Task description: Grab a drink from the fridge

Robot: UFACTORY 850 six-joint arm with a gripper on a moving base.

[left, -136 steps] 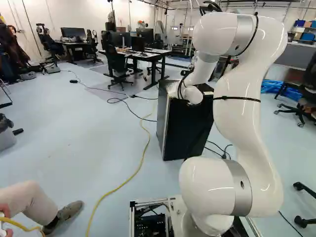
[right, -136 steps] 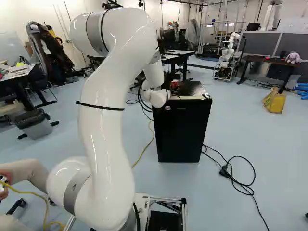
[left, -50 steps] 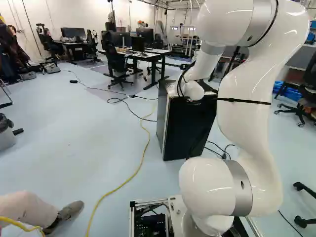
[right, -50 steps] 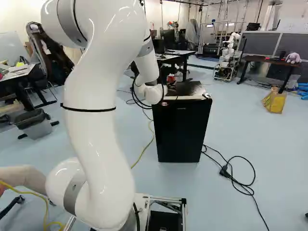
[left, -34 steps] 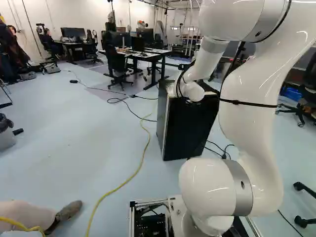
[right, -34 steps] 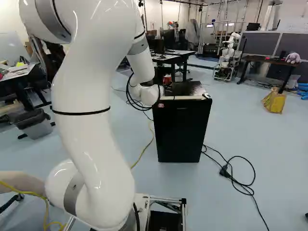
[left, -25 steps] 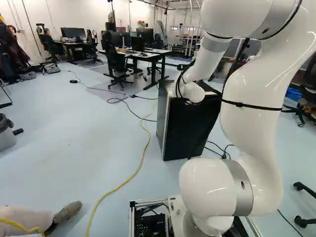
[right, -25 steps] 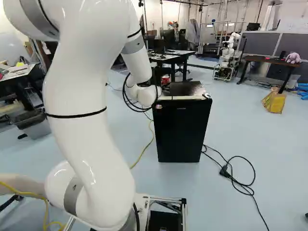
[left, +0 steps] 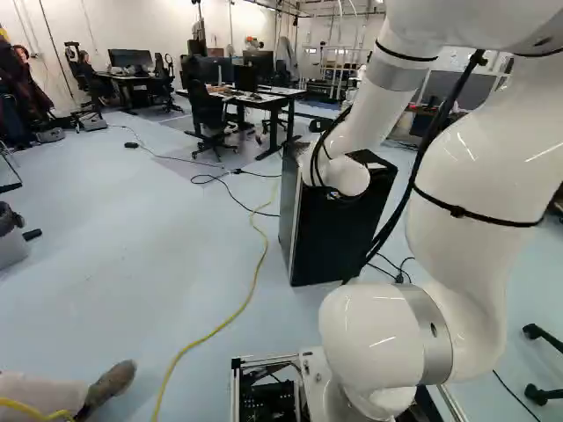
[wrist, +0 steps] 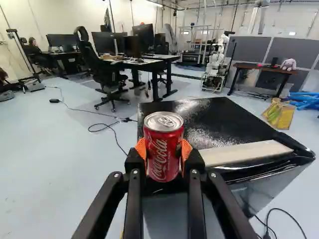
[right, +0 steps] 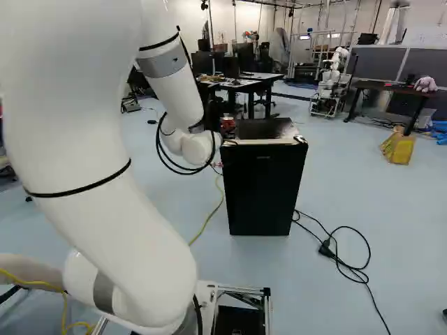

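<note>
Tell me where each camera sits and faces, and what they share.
Left base view: behind-left of the arm, facing ahead and down; arm right of middle.
Right base view: behind-right, same facing; arm left of middle.
Wrist view: on the wrist, looking along jaws shut on a red can.
All three share the black fridge.

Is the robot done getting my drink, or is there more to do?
Almost! Grabbing looks done: the gripper holds the red can between its orange pads. The fridge looks shut too. The can is close beside the fridge, so carrying it away is probably what's left.
</note>
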